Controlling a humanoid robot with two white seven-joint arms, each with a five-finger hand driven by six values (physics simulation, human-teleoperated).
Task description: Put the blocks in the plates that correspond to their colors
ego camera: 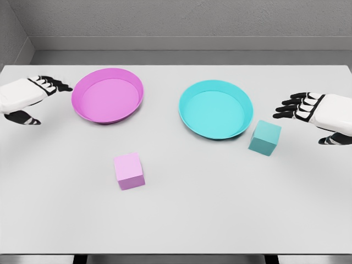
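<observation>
Resting apart: matte pink cube [129, 171], teal cube [264, 137], round plates.

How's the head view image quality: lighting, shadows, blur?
Head view: even, diffuse light, no glare; soft faint shadows under the pink block and teal block; pink plate and teal plate sharp; slight edge softness on both hands.

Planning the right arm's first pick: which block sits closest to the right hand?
The teal block, just below-left of the right hand beside the teal plate; the pink block lies far left.
</observation>
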